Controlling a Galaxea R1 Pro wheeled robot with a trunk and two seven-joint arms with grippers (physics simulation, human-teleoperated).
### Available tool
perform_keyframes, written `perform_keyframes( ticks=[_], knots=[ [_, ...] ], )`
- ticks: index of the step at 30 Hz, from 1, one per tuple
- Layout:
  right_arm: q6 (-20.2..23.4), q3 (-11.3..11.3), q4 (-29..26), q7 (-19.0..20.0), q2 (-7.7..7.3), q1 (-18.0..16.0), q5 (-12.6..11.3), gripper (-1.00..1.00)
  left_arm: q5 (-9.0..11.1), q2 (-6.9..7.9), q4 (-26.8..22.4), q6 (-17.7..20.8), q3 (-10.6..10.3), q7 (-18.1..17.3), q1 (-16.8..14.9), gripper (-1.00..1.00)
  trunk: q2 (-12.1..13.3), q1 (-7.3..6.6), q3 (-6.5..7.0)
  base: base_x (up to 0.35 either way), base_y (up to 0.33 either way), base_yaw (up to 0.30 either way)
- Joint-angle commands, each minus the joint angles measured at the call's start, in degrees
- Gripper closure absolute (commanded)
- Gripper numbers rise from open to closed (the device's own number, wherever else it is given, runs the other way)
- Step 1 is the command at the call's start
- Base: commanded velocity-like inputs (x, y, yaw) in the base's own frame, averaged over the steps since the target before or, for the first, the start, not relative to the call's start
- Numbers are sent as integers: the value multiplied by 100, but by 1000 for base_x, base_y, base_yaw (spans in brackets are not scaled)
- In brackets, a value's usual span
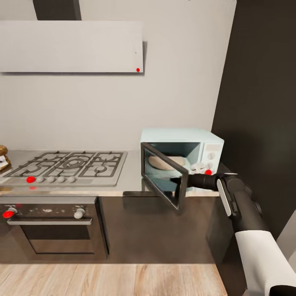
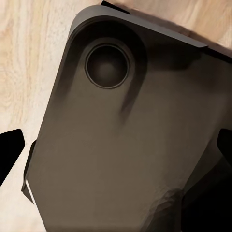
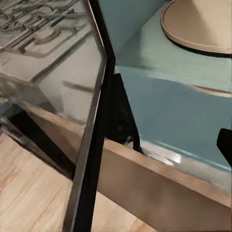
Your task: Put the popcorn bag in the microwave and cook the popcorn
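The mint-blue microwave (image 1: 205,144) stands on the grey countertop (image 1: 132,174) with its glass door (image 1: 162,174) swung wide open toward me. Inside lies a tan turntable plate (image 3: 203,24). My right gripper (image 1: 177,181) reaches to the door's free edge, open, nothing held; one fingertip (image 3: 225,145) shows at the wrist picture's edge. The popcorn bag (image 1: 3,155), brown with a white label, sits at the countertop's far left, cut off by the frame. My left gripper (image 2: 116,150) is open over my own dark base, with wooden floor behind.
A gas hob (image 1: 70,164) with black grates lies between bag and microwave, above a dark built-in oven (image 1: 57,230). A white hood (image 1: 70,45) hangs over it. A tall dark cabinet (image 1: 263,102) stands right of the microwave. Wooden floor (image 1: 107,279) runs along the front.
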Motion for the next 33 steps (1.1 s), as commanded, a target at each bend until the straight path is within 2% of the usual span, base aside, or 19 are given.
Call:
perform_keyframes(
  ticks=[1,21,33],
  knots=[
    [40,-7,-5,48,4,-4,10,-100,32,-2,-6,-8,-8,2,1,-100,-3,-2,-5,-199,178,0],
    [31,2,125,26,32,-4,54,-100,33,-1,-6,-1,-7,2,1,-100,-3,-2,-5,-180,196,0],
    [-42,-6,232,-12,48,-4,42,-100,33,0,-6,-3,-7,2,1,-100,-3,-2,-5,-13,206,0]
  ],
)
